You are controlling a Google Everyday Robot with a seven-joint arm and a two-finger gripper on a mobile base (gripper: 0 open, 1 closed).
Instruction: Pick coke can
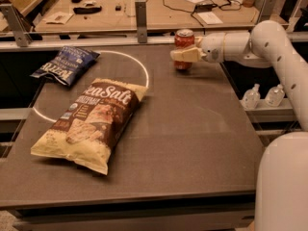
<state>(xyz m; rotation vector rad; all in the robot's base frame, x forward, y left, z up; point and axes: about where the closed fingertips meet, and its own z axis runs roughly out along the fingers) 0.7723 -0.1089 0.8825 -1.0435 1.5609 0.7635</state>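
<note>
The coke can (184,38), red with a silver top, stands upright near the far edge of the dark table (192,143), right of centre. My gripper (182,56) reaches in from the right at the can's mid-height. Its cream-coloured end lies across the front of the can and hides the can's middle. The can's top and its base show above and below the gripper. The white arm (269,37) runs off to the right.
A large brown Sea Salt chip bag (91,121) lies left of centre. A blue chip bag (67,65) lies at the far left. A metal rail (96,42) runs along the table's back edge. Two small clear bottles (262,96) stand beyond the right edge.
</note>
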